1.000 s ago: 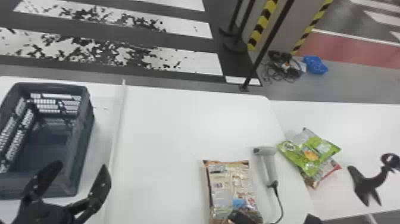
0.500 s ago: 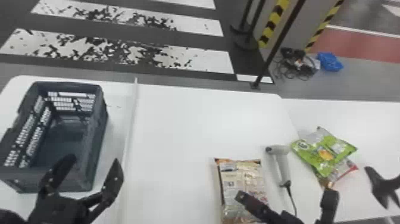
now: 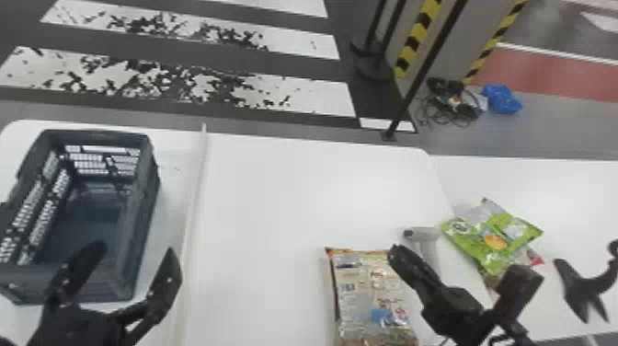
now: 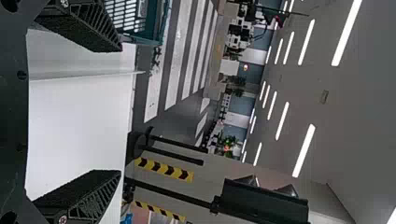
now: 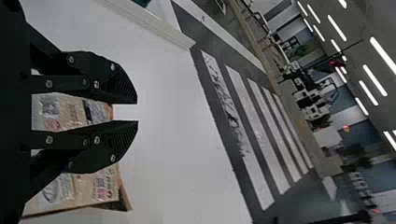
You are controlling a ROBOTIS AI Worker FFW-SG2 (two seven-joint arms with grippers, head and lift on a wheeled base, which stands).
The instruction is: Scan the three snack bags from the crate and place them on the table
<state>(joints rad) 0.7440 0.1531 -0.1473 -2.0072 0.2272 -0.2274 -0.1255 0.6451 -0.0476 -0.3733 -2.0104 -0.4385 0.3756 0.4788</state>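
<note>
At lower left, the left gripper is gaping wide and empty; at lower right, the right gripper is pointing up-frame, parted and empty. Bottom centre, a tan bag, print-covered, is lying on the table. Rightward, a scanner is lying near a green bag overlapping a red-marked bag. Left, the crate is showing bare floor.

Head view from above, wrist views sideways; crosswalk in all

Bright light, glowing ceiling strips, soft sheen on table
</note>
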